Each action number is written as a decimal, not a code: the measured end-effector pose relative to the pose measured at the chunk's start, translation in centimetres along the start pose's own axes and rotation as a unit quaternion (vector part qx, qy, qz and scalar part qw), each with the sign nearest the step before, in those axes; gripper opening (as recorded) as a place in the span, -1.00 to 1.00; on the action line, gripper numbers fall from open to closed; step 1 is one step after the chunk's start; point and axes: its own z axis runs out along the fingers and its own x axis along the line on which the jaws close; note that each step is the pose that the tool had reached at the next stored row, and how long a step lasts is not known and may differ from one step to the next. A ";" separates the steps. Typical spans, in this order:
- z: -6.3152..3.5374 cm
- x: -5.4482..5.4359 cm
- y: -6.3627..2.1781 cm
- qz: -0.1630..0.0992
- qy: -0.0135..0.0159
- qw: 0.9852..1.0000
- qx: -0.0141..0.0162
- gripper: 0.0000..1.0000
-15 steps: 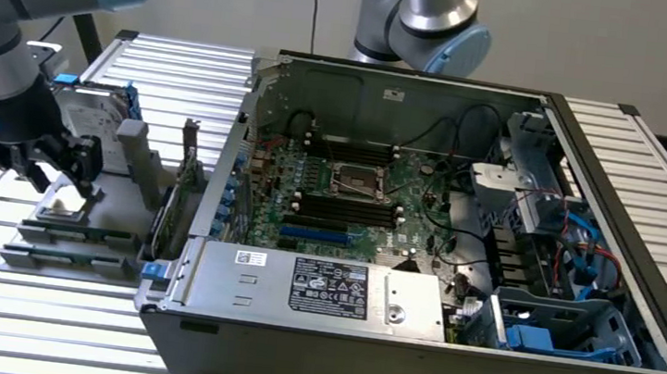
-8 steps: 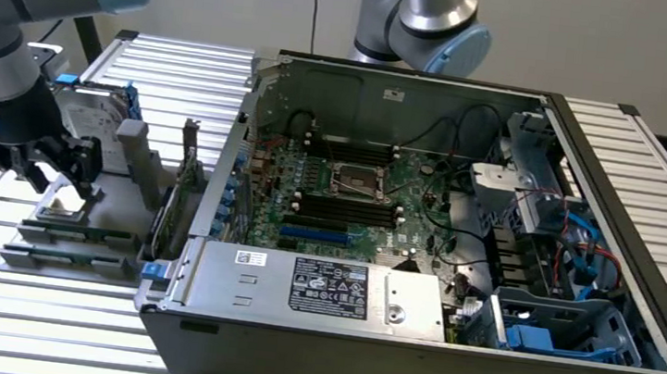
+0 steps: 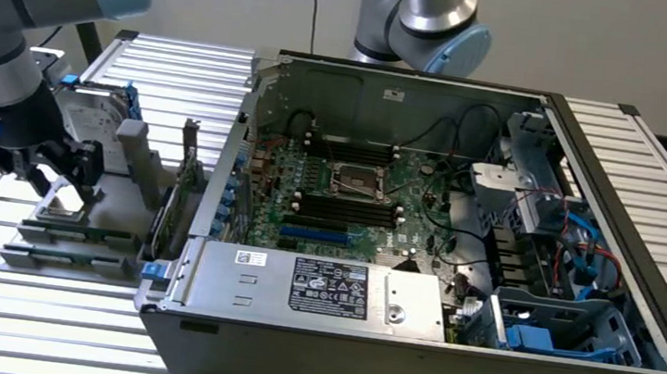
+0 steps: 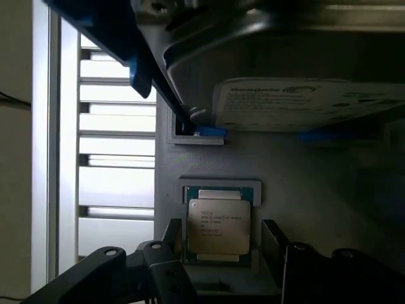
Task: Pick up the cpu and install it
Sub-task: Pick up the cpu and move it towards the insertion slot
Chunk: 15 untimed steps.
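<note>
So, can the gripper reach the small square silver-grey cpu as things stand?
Probably yes: the gripper hangs just above the small square silver-grey cpu, jaws open either side, nothing covering it.

Silver-grey cpu [image 4: 218, 226] with dark print, grey holder [image 4: 316, 190], blue bracket [image 4: 114, 38].

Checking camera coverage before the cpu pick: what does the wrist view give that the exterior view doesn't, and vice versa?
Wrist view adds: lettering on the cpu lid, and gaps either side of it inside the open gripper. Exterior view adds: the opened computer case, its motherboard and socket. Both: the gripper low over the cpu, hard drive close by.
</note>
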 end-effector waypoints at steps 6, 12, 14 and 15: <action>0.35 0.0 -0.01 0.000 0.000 1.000 0.000 0.24; 0.77 0.0 -0.03 0.000 0.002 1.000 0.000 0.24; 0.90 0.0 -0.04 0.000 0.002 1.000 0.000 0.24; 0.95 0.0 -0.05 0.000 0.003 1.000 0.000 0.24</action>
